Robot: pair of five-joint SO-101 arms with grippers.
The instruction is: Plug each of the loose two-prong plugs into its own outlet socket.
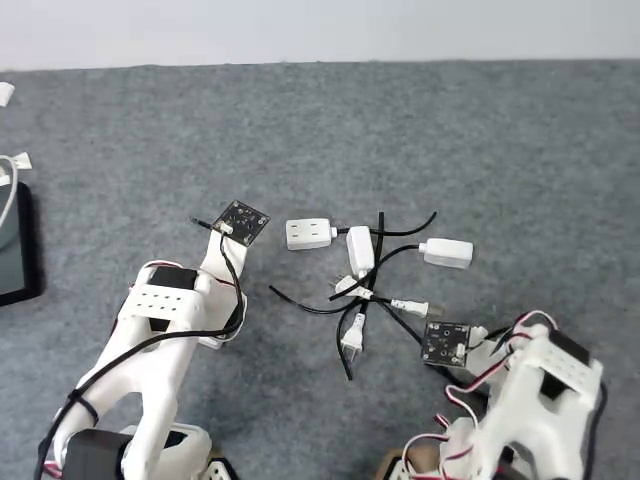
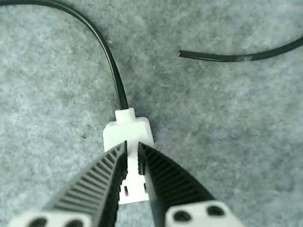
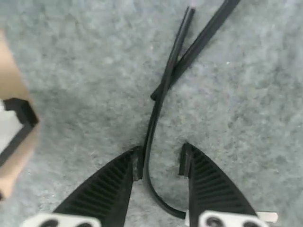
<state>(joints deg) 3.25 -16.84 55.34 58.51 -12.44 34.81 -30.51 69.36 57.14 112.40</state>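
— Found the left gripper (image 2: 132, 145) pressed shut over a white outlet socket, not pinching it, down at the grey mat (image 2: 227, 142), with its black cord (image 2: 108, 53) curving away.

— And on the right?

— Saw the right gripper (image 3: 160, 161) partly open, low over the mat, straddling a second cord (image 3: 149, 132) and gripping nothing.

— Judged the step how?

— As keeping the left gripper still at that socket while the right goes for a cord. Spotted the nearest other outlet socket (image 1: 308, 234) close to the left arm's tip, at the edge of the tangle in the middle of the table, between both arms.

— Needed what, to go well?

— Probably a hold on the plug's body, to leave the prongs free for the slots. Then called for squaring prongs to slots before any push, and for pressing straight and slowly. Seemed wise as well to pin the light socket with the left gripper, to stop it sliding.

— Any risk?

— Possibly drag from the cord, enough to twist the plug off line. Could not tell from here how firm the pinch would be.
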